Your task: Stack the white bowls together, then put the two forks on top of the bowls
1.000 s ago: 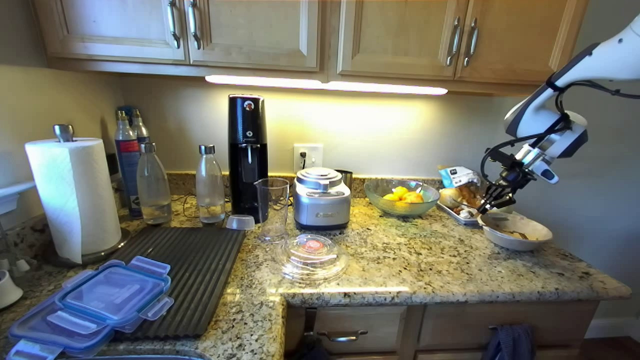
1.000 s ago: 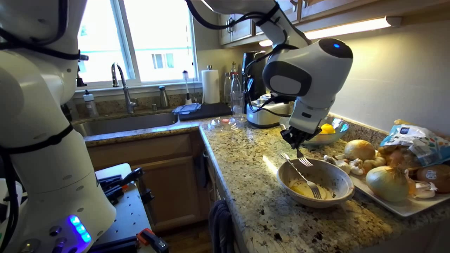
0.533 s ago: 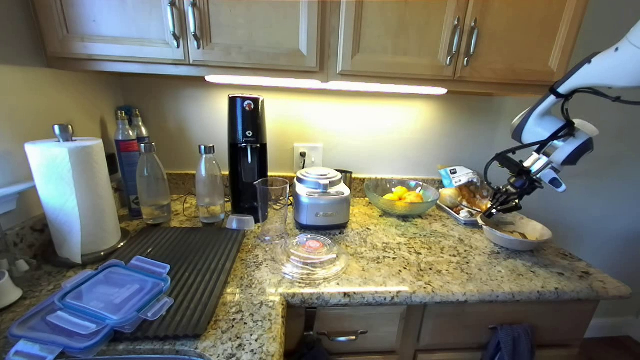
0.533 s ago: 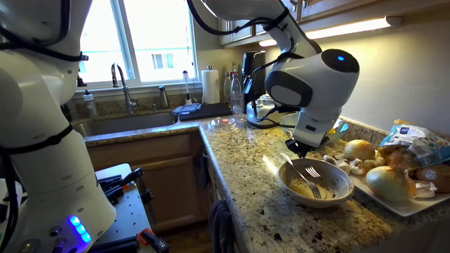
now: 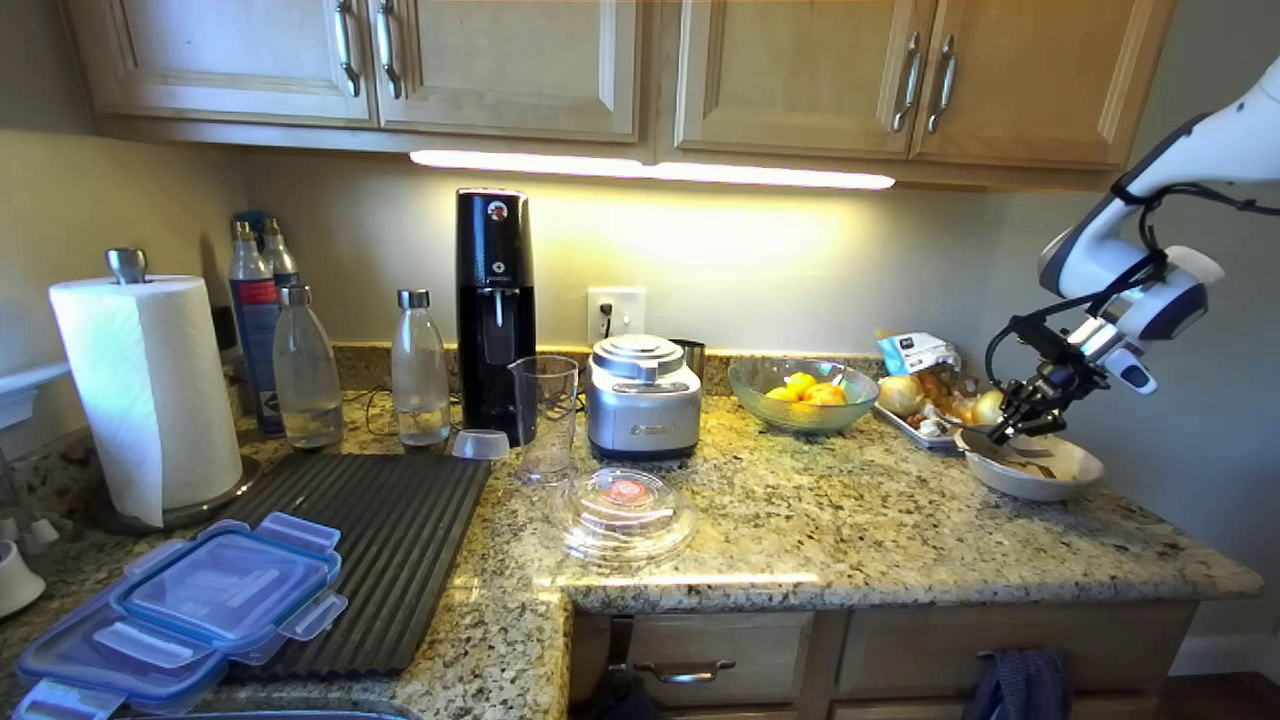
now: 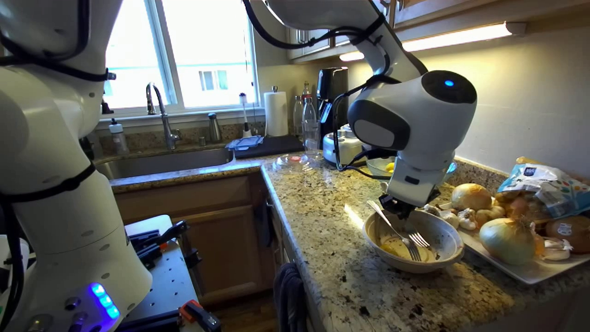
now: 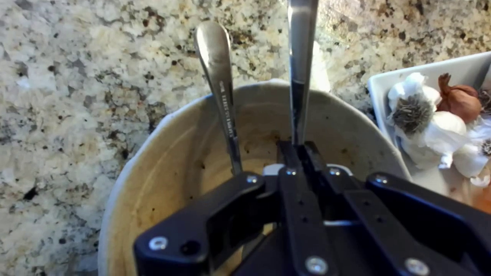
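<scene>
The black two-finger gripper (image 7: pixel 299 147) has its jaws clenched on a thin silvery metal fork (image 7: pixel 301 57), somewhere along its length, while just under them sits the wide, shallow, off-white round bowl (image 6: pixel 405 265); whether a second bowl is nested below it cannot be told. The main danger, it seems, lies in the release: if the jaws part while the handle stands so high, the fork could pivot over the rim and fall to the speckled stone countertop (image 7: pixel 76 115) ahead of them. Another cause could be the second silvery metal fork (image 7: pixel 218 73), which leans in the bowl just left of the jaws in the wrist view; the held tines might catch on it and push it away. Should the jaws go down too deep, they might also press the rim and tilt the bowl. As for direction, the held fork slants: its tines point below the jaws, into the bowl, and its handle rises ahead of them, past the rim, so that in the wrist view the long axis runs nearly in line with their reach. The resting fork also points its tines down into the bowl, its axis converging toward the held one.
</scene>
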